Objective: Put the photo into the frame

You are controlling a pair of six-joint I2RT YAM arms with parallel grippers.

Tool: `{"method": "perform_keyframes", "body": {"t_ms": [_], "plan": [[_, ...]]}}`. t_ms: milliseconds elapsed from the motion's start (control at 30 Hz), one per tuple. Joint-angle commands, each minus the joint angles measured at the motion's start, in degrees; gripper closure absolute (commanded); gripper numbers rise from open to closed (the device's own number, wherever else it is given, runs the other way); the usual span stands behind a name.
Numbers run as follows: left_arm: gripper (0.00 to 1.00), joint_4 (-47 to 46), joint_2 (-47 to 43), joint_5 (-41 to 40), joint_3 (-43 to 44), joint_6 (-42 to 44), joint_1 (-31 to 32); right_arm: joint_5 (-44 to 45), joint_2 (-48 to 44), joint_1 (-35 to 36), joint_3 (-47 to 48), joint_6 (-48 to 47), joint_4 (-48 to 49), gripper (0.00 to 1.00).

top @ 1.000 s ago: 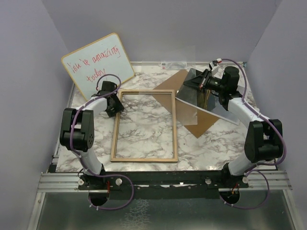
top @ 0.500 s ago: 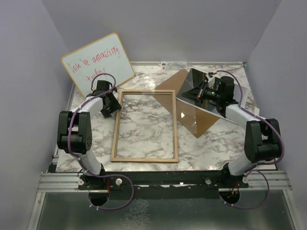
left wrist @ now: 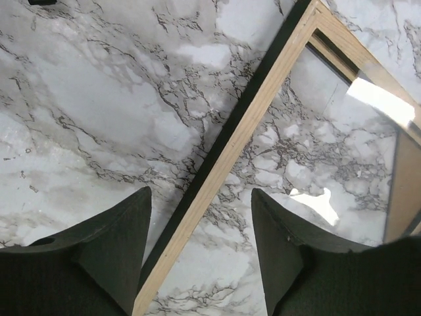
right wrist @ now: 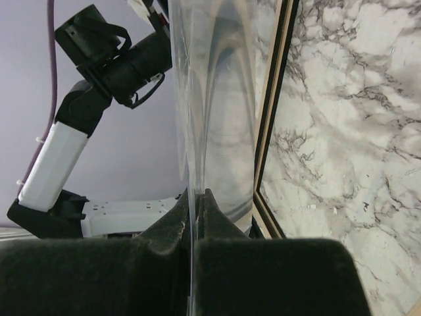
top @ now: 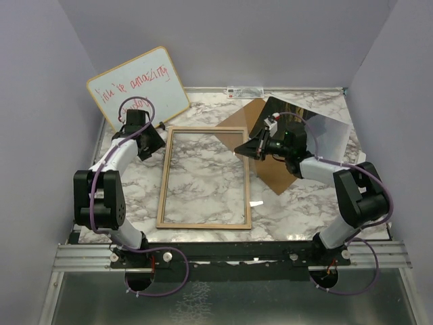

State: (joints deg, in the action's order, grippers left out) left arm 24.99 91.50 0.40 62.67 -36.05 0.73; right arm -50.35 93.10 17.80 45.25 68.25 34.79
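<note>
Frame [top: 203,222] lies flat on the bench [top: 298,203], light wood face up, left of centre. Left claw [top: 153,139] is spread, with its fingers [left wrist: 112,250] either side of the frame's left rail, toward the bench's far-left corner. We cannot tell whether it touches the rail. Right claw [top: 247,149] is pressed together on a clear sheet [top: 321,128], pinching its edge. The photo lies flat toward the far-right corner, partly over the brown board [top: 283,179].

Whiteboard [top: 137,90] with red handwriting leans tilted at far-left corner of marble-patterned bench [top: 298,203]. Plain brown board [top: 240,120] lies flat right of centre, partly covered.
</note>
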Motion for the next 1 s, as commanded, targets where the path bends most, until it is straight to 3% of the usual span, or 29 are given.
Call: {"method": "perform_keyframes", "body": {"t_ms": [0,300,967], "plan": [[0.39,-2.3,-1.6,-1.7,-2.9,0.1,-0.2,4.6,1.6,2.5,-1.7,4.4,7.4,0.99],[0.42,-6.2,-1.3,-1.0,-7.0,2.1,-0.2,10.9,5.4,4.8,-5.8,10.8,18.3,0.99],[0.46,-9.2,-1.3,-1.2,-11.0,3.4,-0.2,11.5,11.9,6.3,-4.4,10.2,20.0,0.99]]}}
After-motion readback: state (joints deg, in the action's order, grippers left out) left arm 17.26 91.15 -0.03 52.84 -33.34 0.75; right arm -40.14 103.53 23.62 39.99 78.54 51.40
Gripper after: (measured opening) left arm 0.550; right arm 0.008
